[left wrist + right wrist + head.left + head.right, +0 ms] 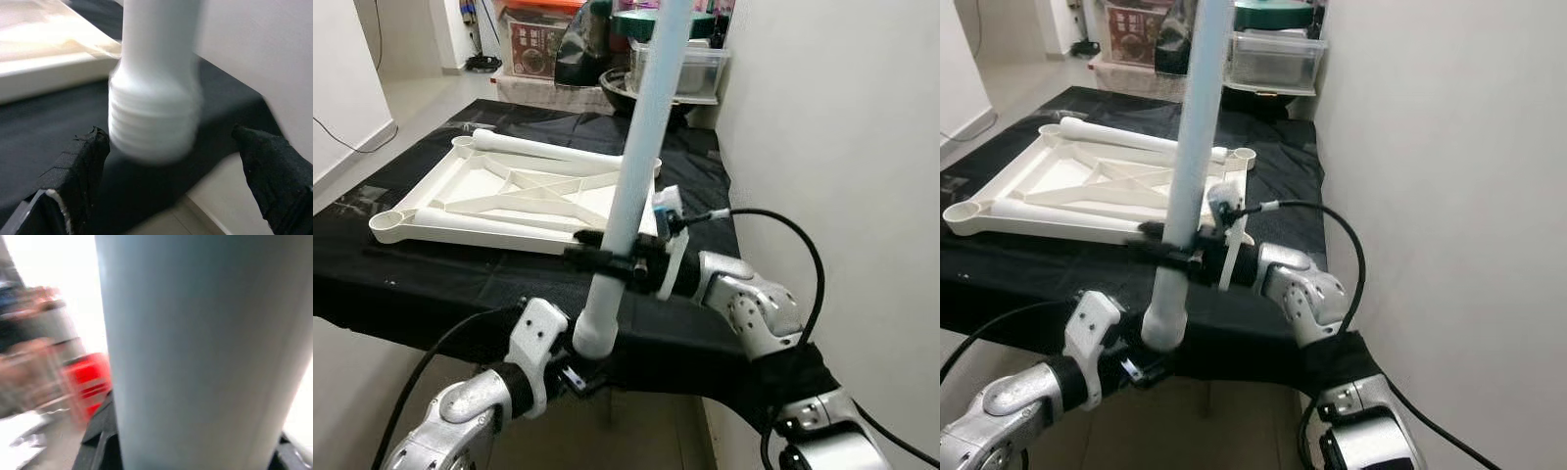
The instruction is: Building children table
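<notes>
We are pinching the table leg (631,186) upright with our right gripper (607,262), while our left gripper (171,181) is hanging spread around its threaded end. The upturned tabletop (509,196) is lying at ten o'clock on the black cloth (431,284). We judge the long leg could be pivoting in that single pinch and missing the corner socket (389,223).

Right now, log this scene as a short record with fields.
held part: white table leg, near upright, threaded end down
right gripper: shut on the leg's lower shaft
left gripper: open, fingers either side of the threaded end
tabletop: white, upside down on the black cloth, two legs lying on it
background: storage boxes
</notes>
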